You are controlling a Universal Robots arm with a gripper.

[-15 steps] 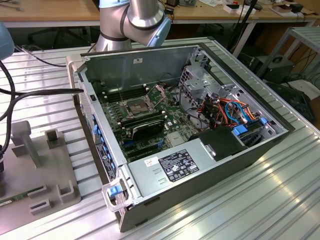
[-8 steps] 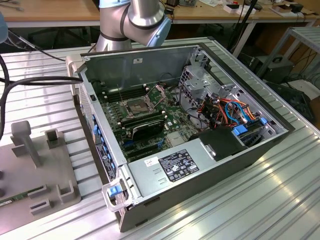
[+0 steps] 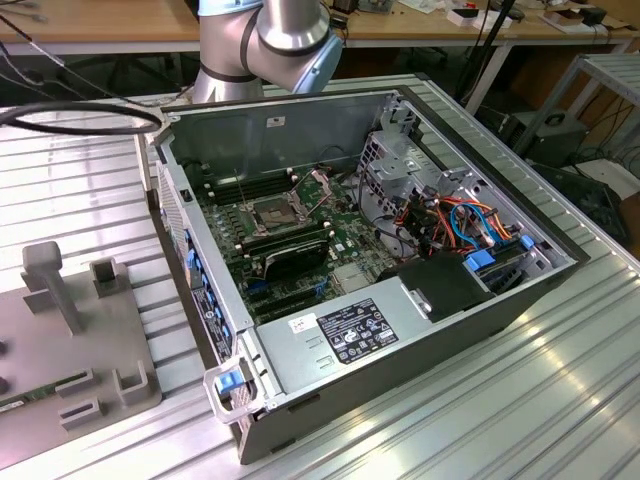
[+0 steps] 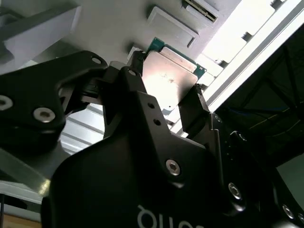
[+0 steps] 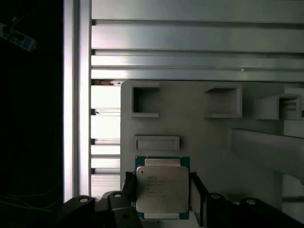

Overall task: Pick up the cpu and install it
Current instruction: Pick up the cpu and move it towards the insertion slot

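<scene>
- One cpu, a small flat square chip with a silver-grey metal top.
- One black gripper, with two fingers.
- One open grey metal computer case.
- One dark square socket with a metal frame.
- One pale grey fixture plate.
- One silver-and-blue robot arm.

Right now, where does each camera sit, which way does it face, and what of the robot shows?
Exterior view: off the arm, raised, looking down into the open computer case; the arm's grey joints show behind it.
First wrist view: on the arm, looking past the pincer at the cpu and grey fixture plate.
Second wrist view: close behind the pincer, its black body in front.
Both wrist views share the cpu gripped by the pincer.
</scene>
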